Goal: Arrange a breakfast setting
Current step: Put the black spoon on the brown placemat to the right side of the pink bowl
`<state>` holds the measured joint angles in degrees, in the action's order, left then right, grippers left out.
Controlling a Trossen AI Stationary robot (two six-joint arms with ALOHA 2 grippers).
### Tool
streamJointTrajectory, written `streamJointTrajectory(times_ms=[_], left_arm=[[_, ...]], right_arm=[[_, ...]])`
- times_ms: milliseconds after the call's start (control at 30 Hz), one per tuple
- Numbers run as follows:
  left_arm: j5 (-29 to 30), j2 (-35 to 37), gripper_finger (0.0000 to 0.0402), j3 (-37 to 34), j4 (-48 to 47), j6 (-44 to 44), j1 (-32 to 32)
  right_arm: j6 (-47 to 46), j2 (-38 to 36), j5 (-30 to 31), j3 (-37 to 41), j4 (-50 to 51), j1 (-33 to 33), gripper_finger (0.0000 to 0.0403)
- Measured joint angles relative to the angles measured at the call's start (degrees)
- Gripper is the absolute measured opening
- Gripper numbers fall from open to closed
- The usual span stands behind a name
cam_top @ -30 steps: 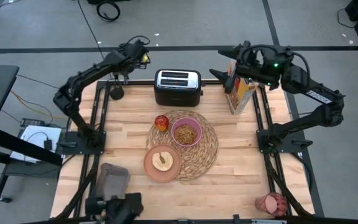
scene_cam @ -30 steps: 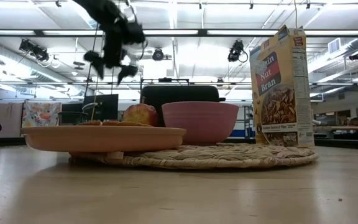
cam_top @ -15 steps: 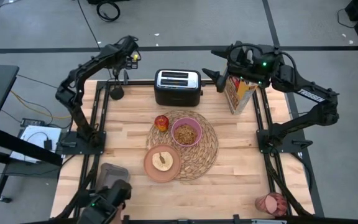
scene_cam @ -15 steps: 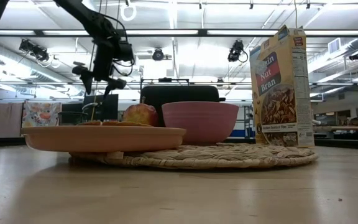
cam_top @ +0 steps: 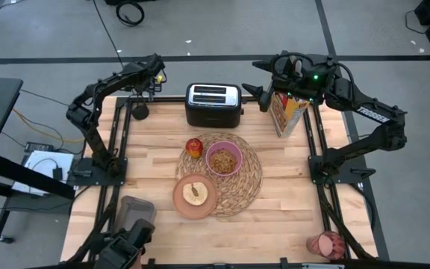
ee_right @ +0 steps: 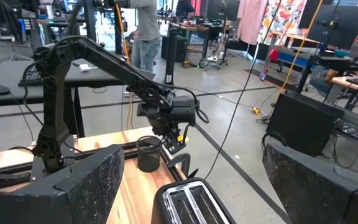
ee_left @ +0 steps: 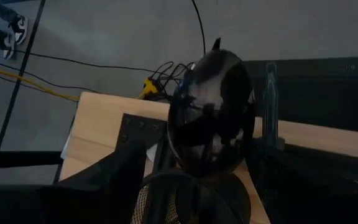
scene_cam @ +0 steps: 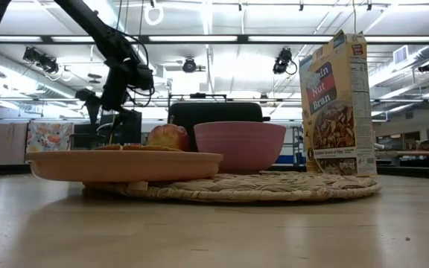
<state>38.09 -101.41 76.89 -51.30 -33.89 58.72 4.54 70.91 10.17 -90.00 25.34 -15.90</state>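
Overhead, we see the woven straw placemat (cam_top: 219,174) at the table's middle, with the small pink bowl (cam_top: 224,159) of cereal resting on it. The salmon-brown plate (cam_top: 195,194) overlaps the mat's near-left edge, and the red apple (cam_top: 194,146) sits just beside the mat, between it and the black toaster (cam_top: 213,104). The pink tumbler (cam_top: 325,244) lies well apart, off the table's near-right corner.

Our left gripper (cam_top: 145,88) hangs above a dark mesh cup (cam_top: 139,111) at the far-left corner. Its wrist view shows a glossy black object by that cup, and the fingers stand part open.

Our right gripper (cam_top: 260,82) hovers near the yellow cereal box (cam_top: 289,113), to the right of the toaster, fingers (ee_right: 79,183) spread wide and empty.
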Motion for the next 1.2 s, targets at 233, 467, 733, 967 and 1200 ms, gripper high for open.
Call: streamJointTrajectory(times_ms=[233,467,733,967,1200], left_arm=[[0.1,0.0,0.0278,-0.5,0.7,-0.1,0.0],[2.9,0.0,0.0246,-0.5,2.3,-0.4,0.0],[4.9,-0.9,0.0204,-0.5,3.8,-0.4,0.0],[4.7,-4.0,0.0180,-0.5,1.8,-0.4,-0.1],[4.9,-4.0,0.0163,-0.5,1.9,-0.4,-0.1]], right_arm=[[0.1,0.0,-0.9,0.0,0.0,0.0,0.0384],[0.1,0.0,-1.0,0.0,0.0,0.0,0.0384],[0.1,0.0,-1.0,0.0,0.1,0.0,0.0384],[0.1,-0.2,-1.0,0.0,0.1,0.0,0.0384],[2.1,-0.4,-0.9,0.0,0.0,0.0,0.0384]])
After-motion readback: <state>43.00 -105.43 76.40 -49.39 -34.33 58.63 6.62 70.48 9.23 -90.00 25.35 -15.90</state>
